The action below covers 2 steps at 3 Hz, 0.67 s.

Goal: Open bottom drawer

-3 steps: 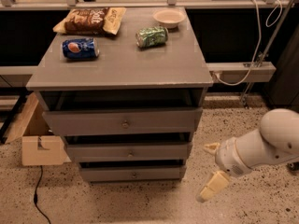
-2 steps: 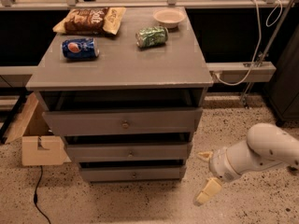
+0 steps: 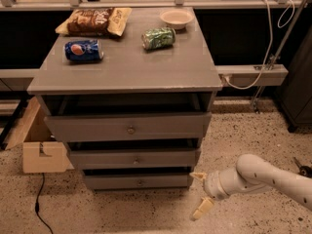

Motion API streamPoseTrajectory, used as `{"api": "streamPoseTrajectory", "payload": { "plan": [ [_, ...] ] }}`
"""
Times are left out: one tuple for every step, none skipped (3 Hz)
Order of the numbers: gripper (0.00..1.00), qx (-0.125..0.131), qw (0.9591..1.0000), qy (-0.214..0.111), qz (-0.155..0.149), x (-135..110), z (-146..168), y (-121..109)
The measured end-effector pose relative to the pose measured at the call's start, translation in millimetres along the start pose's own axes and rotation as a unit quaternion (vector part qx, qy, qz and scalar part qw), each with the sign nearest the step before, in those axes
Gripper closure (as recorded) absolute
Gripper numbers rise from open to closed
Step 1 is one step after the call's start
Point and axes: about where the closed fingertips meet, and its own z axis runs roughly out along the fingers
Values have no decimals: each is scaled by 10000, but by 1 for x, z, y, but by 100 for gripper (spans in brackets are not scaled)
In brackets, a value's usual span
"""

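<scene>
You have the bottom drawer (image 3: pixel 117 182) at the foot of the grey cabinet (image 3: pixel 131 72), the lowest of three fronts, just above the speckled floor (image 3: pixel 122 213). Its front appears pushed in, and a small round knob (image 3: pixel 140 182) sits at its centre. Directly above it is the middle drawer (image 3: pixel 107 159), and above that the top drawer (image 3: pixel 87 127).

The gripper (image 3: pixel 200 193) hangs low to the right of the bottom drawer, near its right end but apart from it. It sits at the tip of a white arm (image 3: pixel 263 177) that enters from the right edge. Its two fingers (image 3: pixel 202 209) are spread wide and grasp nothing.

On the cabinet top you will find a blue can (image 3: pixel 84 50) at near left and a green can (image 3: pixel 158 38) on its side toward the middle. A chip bag (image 3: pixel 92 21) lies at far left and a bowl (image 3: pixel 176 17) at far right. A cardboard box (image 3: pixel 41 152) stands on the floor left of the cabinet.
</scene>
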Motion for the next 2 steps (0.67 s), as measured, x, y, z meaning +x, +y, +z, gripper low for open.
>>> {"api": "streamPoseTrajectory", "payload": {
  "plan": [
    [0, 0, 10000, 0, 0, 0, 0, 0],
    [0, -50, 9995, 110, -294, 33, 32, -16]
  ]
}}
